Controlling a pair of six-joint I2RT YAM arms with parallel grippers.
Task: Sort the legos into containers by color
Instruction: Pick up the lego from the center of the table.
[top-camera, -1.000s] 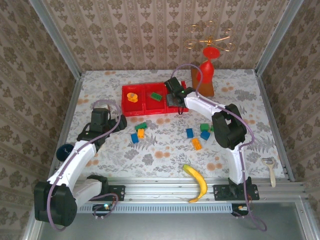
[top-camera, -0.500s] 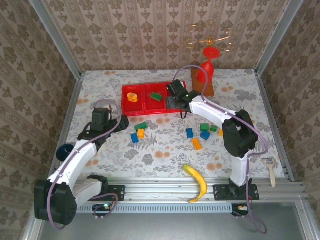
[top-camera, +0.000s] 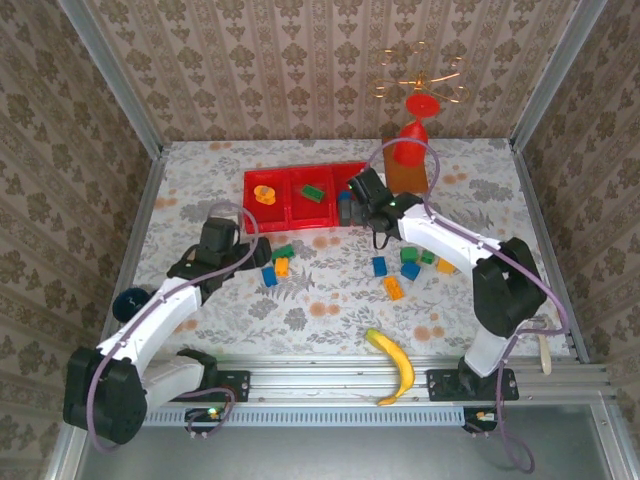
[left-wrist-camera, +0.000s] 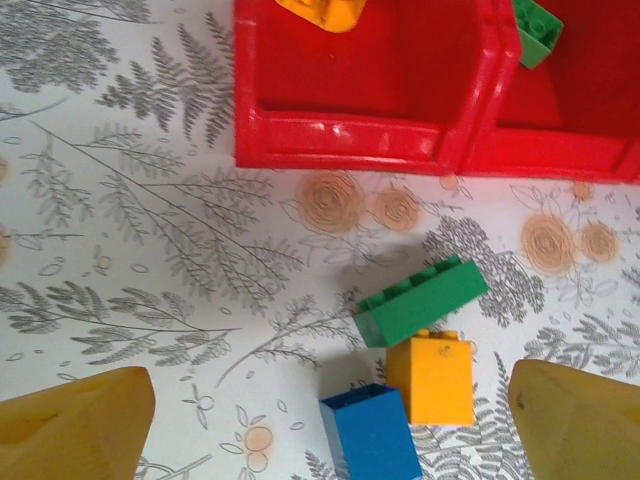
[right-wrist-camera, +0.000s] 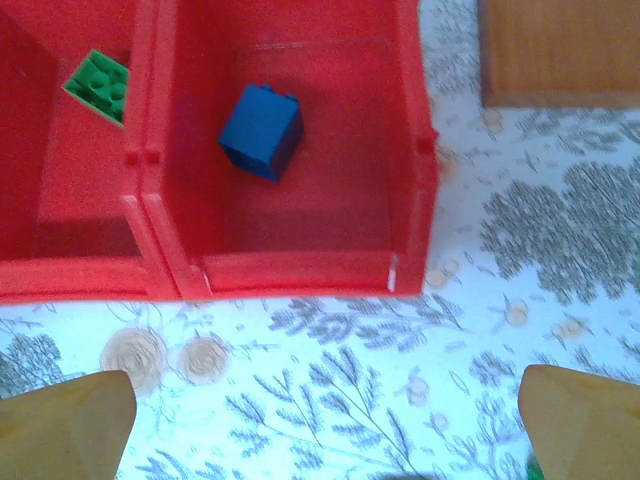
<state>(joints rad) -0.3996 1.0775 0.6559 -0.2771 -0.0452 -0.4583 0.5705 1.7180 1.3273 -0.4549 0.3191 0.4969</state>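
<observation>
Left hand (left-wrist-camera: 325, 425), spread wide and empty, hangs near the green lego (left-wrist-camera: 421, 300), with the red tray (left-wrist-camera: 340, 140) at 12 o'clock. Centre the jaws to clear the touching orange lego (left-wrist-camera: 431, 378) at 6 o'clock. Right hand (right-wrist-camera: 325, 425) is wide and empty.

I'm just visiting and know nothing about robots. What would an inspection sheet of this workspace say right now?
Surface: floral cloth table.
Job's things: red tray holds an orange brick, a green brick and a blue brick, in separate compartments; other bricks lie loose in a left cluster and a right cluster.
Clutter: banana, red goblet on wooden base, dark ball.
Tools: left tool and right tool open, empty.
Cables: lilac cables loop along both arms.
Surroundings: wallpapered walls, metal frame.
</observation>
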